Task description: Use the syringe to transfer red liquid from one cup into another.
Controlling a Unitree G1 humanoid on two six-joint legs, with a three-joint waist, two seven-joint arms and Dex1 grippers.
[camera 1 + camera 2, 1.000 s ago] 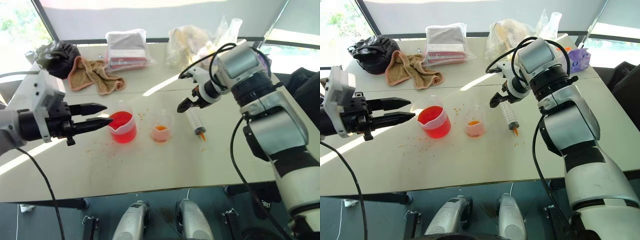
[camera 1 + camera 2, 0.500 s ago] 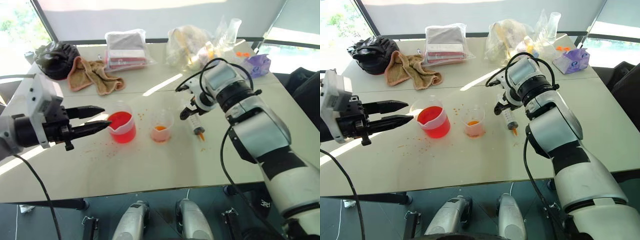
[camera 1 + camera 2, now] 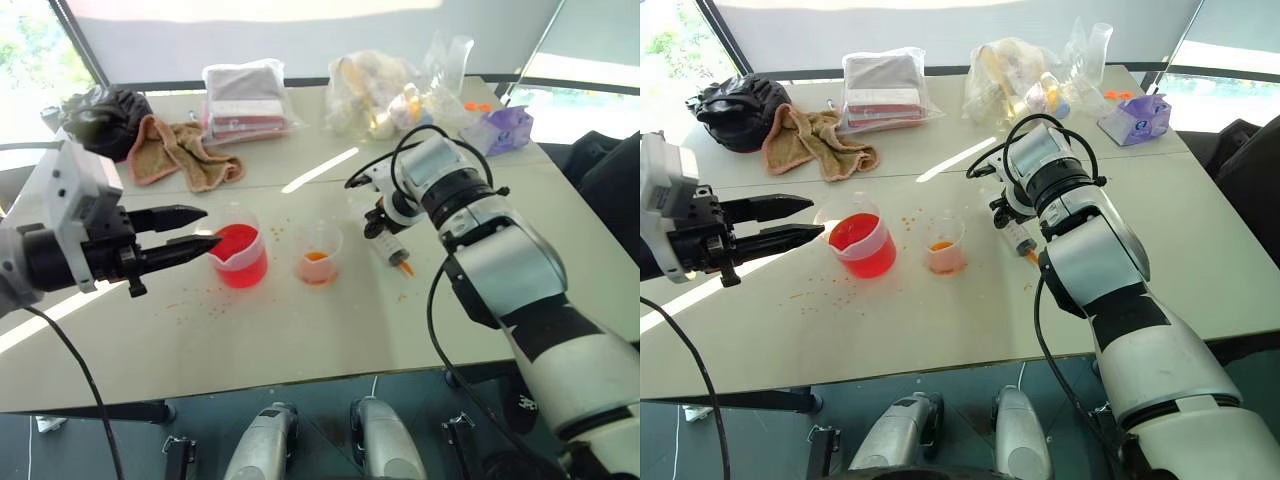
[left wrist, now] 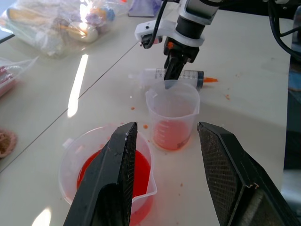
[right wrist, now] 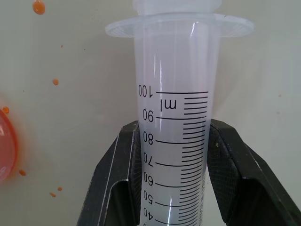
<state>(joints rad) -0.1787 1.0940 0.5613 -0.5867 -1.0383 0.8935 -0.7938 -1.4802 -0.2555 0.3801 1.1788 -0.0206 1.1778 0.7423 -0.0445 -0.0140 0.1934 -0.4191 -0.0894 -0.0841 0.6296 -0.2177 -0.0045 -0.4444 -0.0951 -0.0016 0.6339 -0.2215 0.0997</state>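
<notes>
The syringe (image 3: 392,248) lies flat on the white table (image 3: 300,330), its orange tip toward the front edge. My right gripper (image 3: 375,222) points steeply down and is shut on the barrel (image 5: 174,117), a black finger (image 5: 122,160) on each side by the upper scale marks. Left of it stands the plain clear cup (image 3: 318,252) with a thin orange-red layer. Further left is the spouted beaker (image 3: 240,255), half full of red liquid. My left gripper (image 3: 205,228) hovers open and about level just left of the beaker, its fingers (image 4: 113,179) framing the plain clear cup in the left wrist view.
Orange droplets (image 3: 190,295) speckle the table around the cups. Along the back lie a black bag (image 3: 100,110), a tan towel (image 3: 180,150), a wrapped package (image 3: 245,95), a clear bag of items (image 3: 385,95) and a purple tissue pack (image 3: 505,130).
My right gripper came down onto the lying syringe and closed on its barrel. The left gripper kept its place and stayed open.
</notes>
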